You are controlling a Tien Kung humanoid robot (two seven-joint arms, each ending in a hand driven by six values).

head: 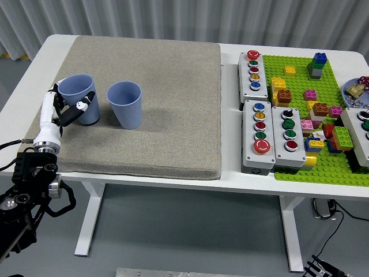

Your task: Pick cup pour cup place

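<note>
Two blue cups (102,101) on grey mat (167,86)

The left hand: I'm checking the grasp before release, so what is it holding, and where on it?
The left hand grips the blue cup by its side wall, fingers wrapped below the rim. The cup stands on the grey mat.

We are finding the grey mat (155,86) mostly unobstructed. Two things are standing on the mat's left part: the blue cup (125,104) and, just to its left, a second blue cup (79,98) that the left hand (60,109) is gripping; only a narrow gap is separating the two cups. Right of the mat, a strip of bare white table (229,109) is lying open. Beyond that strip, the button boxes (268,124) and the green brick plate (323,104) with its blocks are crowding the surface.
</note>
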